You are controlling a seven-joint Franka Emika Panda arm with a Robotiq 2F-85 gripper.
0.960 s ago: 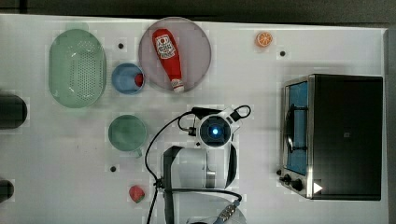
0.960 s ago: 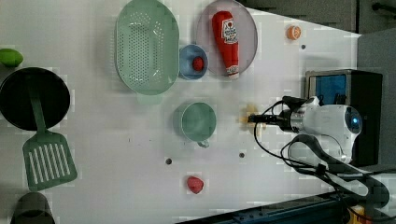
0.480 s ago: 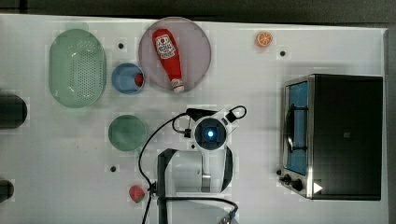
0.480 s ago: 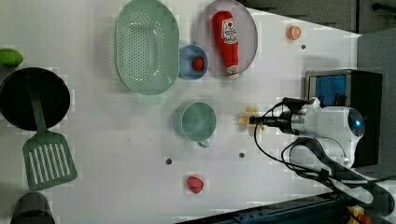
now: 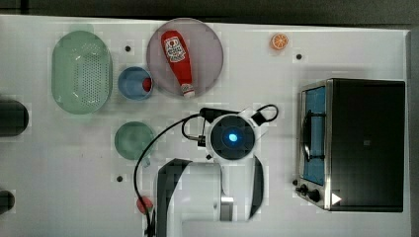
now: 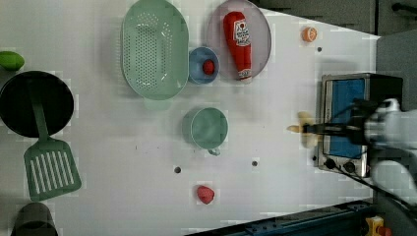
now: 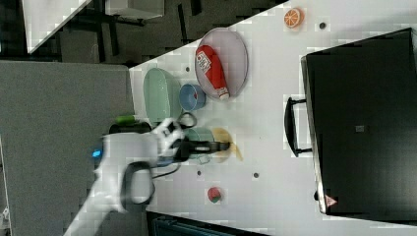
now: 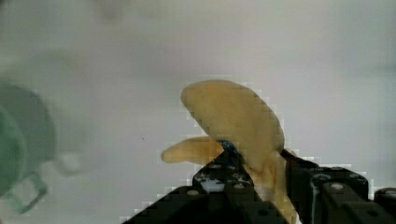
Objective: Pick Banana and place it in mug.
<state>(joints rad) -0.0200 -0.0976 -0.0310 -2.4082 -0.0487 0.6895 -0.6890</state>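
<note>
Jaws: the gripper is closed on the banana, one black finger on each side of it.
Banana: pale yellow, sticking out past the fingertips and raised off the table.
Mug: teal, upright on the table, well apart from the banana toward the left view's left.
Toaster oven: beside the held banana on the left view's right.
</note>
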